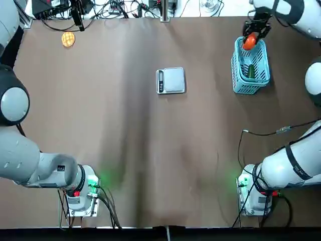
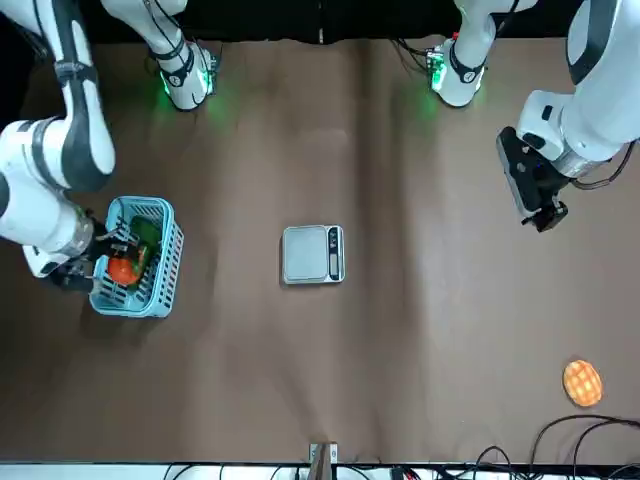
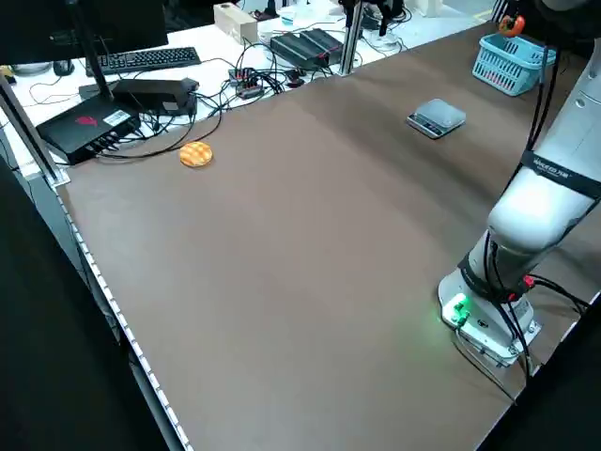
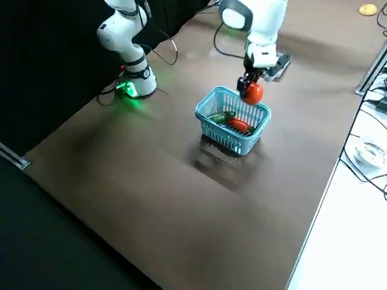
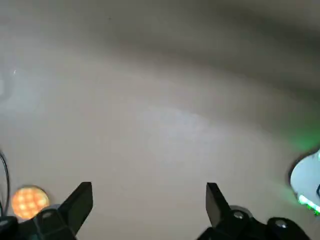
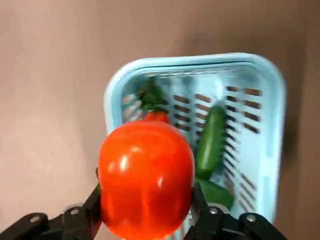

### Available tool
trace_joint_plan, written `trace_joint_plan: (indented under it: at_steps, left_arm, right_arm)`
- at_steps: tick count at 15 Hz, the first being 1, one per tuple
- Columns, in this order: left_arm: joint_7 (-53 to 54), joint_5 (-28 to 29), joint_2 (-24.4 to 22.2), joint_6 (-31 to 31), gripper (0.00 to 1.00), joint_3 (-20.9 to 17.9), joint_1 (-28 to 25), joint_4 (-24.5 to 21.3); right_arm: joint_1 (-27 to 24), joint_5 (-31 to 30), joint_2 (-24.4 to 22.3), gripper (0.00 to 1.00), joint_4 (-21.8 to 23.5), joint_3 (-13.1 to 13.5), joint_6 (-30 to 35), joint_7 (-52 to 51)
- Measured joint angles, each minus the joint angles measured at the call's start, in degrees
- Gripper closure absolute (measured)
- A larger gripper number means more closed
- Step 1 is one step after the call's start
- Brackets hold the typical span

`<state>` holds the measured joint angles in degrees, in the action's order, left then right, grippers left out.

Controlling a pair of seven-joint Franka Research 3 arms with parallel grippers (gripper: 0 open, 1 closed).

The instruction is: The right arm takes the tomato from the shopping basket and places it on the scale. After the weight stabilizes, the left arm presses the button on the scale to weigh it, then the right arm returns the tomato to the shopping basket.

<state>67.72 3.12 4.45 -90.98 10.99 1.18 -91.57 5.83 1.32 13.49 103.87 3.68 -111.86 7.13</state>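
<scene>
My right gripper (image 1: 254, 33) is shut on the orange-red tomato (image 1: 249, 41) and holds it in the air just above the far end of the light-blue shopping basket (image 1: 251, 88). In the right wrist view the tomato (image 6: 146, 177) sits between both fingers (image 6: 92, 205), over the basket (image 6: 200, 61). The side view shows the tomato (image 4: 253, 93) above the basket's rim (image 4: 233, 142). The silver scale (image 1: 173, 80) lies bare at mid-table, its dark strip toward the robot's left. My left gripper (image 2: 546, 216) hangs open over the table's left side, far from the scale (image 2: 305, 254).
A green cucumber (image 6: 211, 140) and a red stemmed item (image 6: 157, 116) lie inside the basket. A yellow-orange waffle disc (image 1: 68, 39) rests at the far left corner. Cables and electronics line the far table edge (image 3: 141, 94).
</scene>
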Motion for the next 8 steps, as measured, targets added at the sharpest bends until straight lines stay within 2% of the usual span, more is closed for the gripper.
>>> trace_joint_plan:
  at_steps: [3, 4, 8]
  left_arm:
    - [6.06, 0.0, 1.1, 0.0, 0.0, 0.07, 0.3, -0.01]
    - [6.7, 0.0, 1.31, -0.01, 0.0, 0.16, 0.47, -0.01]
    - [7.51, 0.0, 1.46, -0.01, 0.0, 1.25, 0.69, 0.02]
  right_arm:
    - [5.94, 0.51, 0.2, 0.3, -0.02, -0.57, -1.12, 0.42]
    - [7.68, 2.32, 0.24, 0.3, -0.04, -0.75, -1.76, 0.58]
    - [13.44, 18.07, 2.2, 0.3, -0.01, -1.08, -3.45, -0.49]
